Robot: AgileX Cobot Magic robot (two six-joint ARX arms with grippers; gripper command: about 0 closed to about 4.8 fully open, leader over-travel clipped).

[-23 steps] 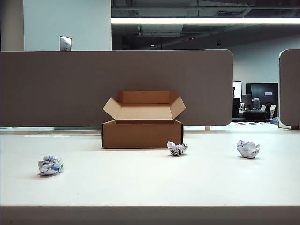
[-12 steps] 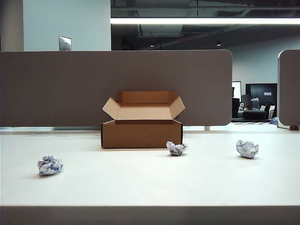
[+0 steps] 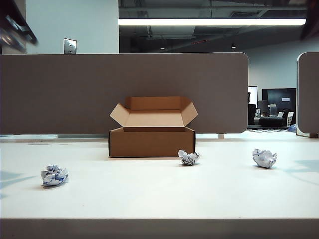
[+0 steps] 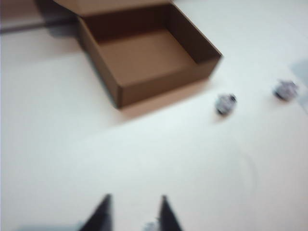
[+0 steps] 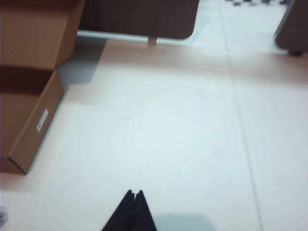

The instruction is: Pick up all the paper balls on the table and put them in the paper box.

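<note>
The brown paper box (image 3: pixel 152 142) stands open at the middle back of the white table (image 3: pixel 159 199). Three paper balls lie on the table: one front left (image 3: pixel 54 175), one by the box's right front corner (image 3: pixel 188 158), one further right (image 3: pixel 263 158). My left gripper (image 4: pixel 134 199) hangs open above bare table, well short of the box (image 4: pixel 149 57) and of two balls (image 4: pixel 225 103) (image 4: pixel 286 90); a blurred pale speck shows by one finger at the frame's edge. My right gripper (image 5: pixel 134 193) is shut and empty over bare table, beside the box (image 5: pixel 33 134).
A grey-brown divider panel (image 3: pixel 124 92) runs behind the box, with a second panel (image 3: pixel 308 94) at the far right. Blurred parts of the left arm (image 3: pixel 15 27) and the right arm (image 3: pixel 313 17) show in the exterior view's top corners. The table's front edge (image 3: pixel 159 219) lies nearest the camera.
Both arms have swung into the exterior view's top corners, and their shadows now fall on the table's left and right sides. The box and the balls have not moved.
</note>
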